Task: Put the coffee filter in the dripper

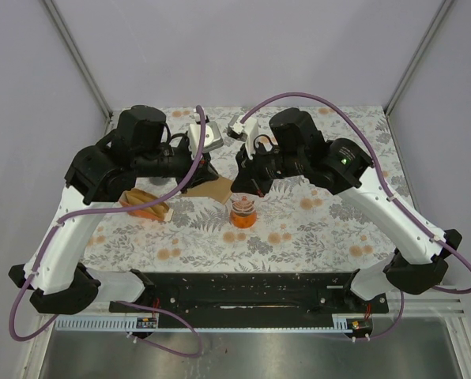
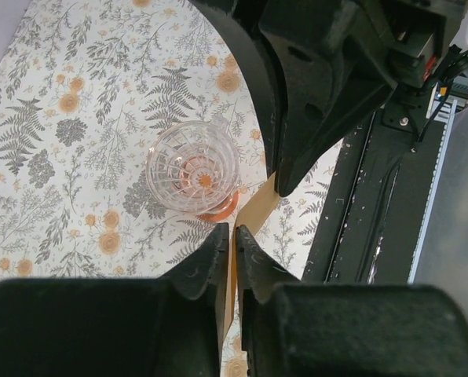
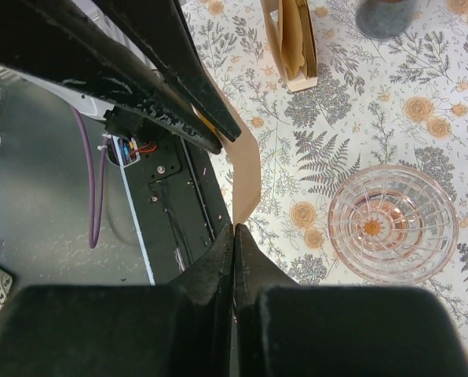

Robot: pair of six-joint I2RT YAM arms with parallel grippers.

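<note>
left pincer [image 2: 232, 236] is closed down to a sliver on one edge of the coffee filter [image 3: 246, 169]. right pincer [image 3: 233, 232] is pinched tight on the opposite edge. the brown paper hangs between them above the desk, just beside the dripper [image 3: 393, 224] and not in it. the dripper, clear ribbed glass with an orange tint, stands upright near the middle of the desk, a little toward the near edge.

a floral cloth [image 1: 330, 229] of grey ferns and orange blossoms covers the desk. a black rail [image 1: 243, 288] runs along the near edge. pale lilac walls [image 1: 243, 47] close in the far and side edges, and metal posts [image 1: 77, 59] rise at the far corners. purple cables [image 1: 299, 95] loop over the arms. an orange holder [image 1: 148, 207] with spare filters lies toward the left edge.

from above, the arms cover both pinch points and the filter shows only as a brown patch. the right wrist view cuts the holder off at its top edge. it also cuts off a dark round thing [image 3: 383, 16] that i cannot identify. how the filter is folded i cannot tell.
</note>
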